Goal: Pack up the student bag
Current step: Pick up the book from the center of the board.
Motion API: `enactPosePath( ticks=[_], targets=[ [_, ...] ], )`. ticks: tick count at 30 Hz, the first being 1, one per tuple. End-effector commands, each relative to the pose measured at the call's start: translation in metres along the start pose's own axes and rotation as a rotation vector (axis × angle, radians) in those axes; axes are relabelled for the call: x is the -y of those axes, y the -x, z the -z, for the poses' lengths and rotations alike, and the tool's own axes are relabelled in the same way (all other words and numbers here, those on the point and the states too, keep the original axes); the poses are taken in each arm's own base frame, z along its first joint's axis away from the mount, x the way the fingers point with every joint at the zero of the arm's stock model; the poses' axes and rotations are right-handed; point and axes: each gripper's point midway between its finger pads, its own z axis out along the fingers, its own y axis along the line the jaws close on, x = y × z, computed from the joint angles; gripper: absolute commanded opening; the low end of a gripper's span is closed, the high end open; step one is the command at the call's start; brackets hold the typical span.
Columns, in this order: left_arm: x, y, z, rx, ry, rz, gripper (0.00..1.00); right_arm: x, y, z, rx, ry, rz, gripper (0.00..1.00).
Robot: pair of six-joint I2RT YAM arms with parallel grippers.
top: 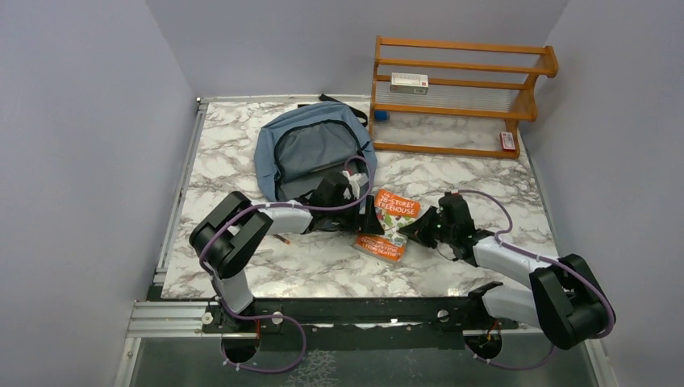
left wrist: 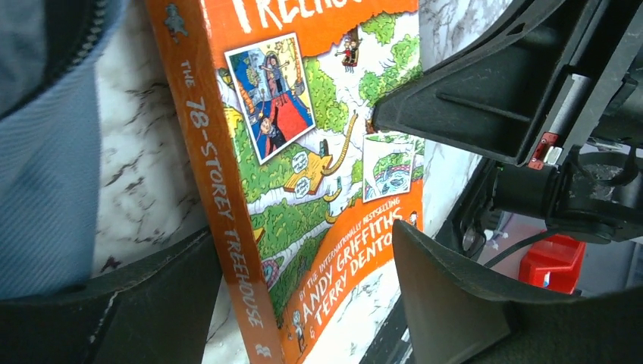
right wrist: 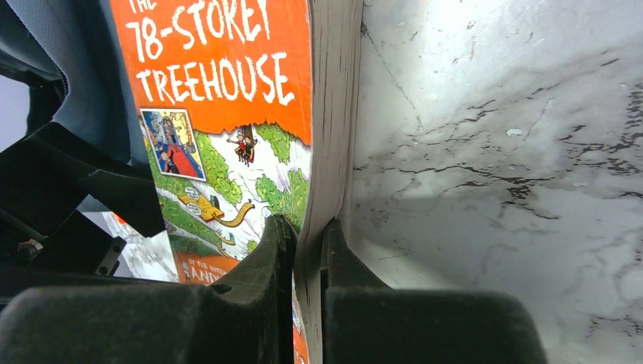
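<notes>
While the right jaws are clamped on the page edge of a paperback, the left jaws stand apart, straddling its spine without clearly touching it. Farthest left, the left arm [top: 242, 230] reaches over the marble tabletop [top: 234, 153]. The bag [top: 310, 145] lies flat just beyond the left jaws and to their left, its unzipped edge nearest them; the mouth gapes open. The book [top: 393, 222], orange with a cartoon treehouse cover, sits between the two sets of jaws. Its long axis runs away from the arms, with the spine [left wrist: 220, 220] toward the bag and the page edge [right wrist: 334, 114] toward the right arm [top: 516, 262]. Judged from this, the book must travel leftward and away from the right jaws to reach the bag, and the left jaws are the nearer pair. They also stand in the path, between book and bag. Well beyond the right jaws, against the back wall, a wooden rack [top: 464, 44] holds a small box [top: 409, 81], out of the way of the move.
</notes>
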Motion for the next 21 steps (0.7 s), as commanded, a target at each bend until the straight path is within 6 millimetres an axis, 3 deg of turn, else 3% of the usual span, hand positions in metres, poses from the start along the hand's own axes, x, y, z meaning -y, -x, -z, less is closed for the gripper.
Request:
enactPosePath(
  ticks=[1,5,14,18,21],
  targets=[
    [0.020,-0.037,-0.017,-0.142,-0.085,0.008,0.79,0.062,-0.031,0.005,-0.078,-0.212,-0.010,0.00],
    [0.038,-0.030,-0.022,-0.121,-0.141,0.006,0.68,0.058,-0.030,0.004,-0.079,-0.195,0.002,0.00],
    [0.074,0.007,-0.021,-0.045,-0.224,-0.074,0.36,0.049,-0.028,0.005,-0.075,-0.145,0.013,0.01],
    [0.083,0.010,-0.024,-0.064,-0.267,-0.107,0.01,0.040,-0.021,0.010,-0.034,-0.107,0.041,0.01],
    [0.086,0.014,-0.023,-0.054,-0.273,-0.123,0.00,0.028,-0.007,0.018,0.030,-0.074,0.073,0.04]
  ],
)
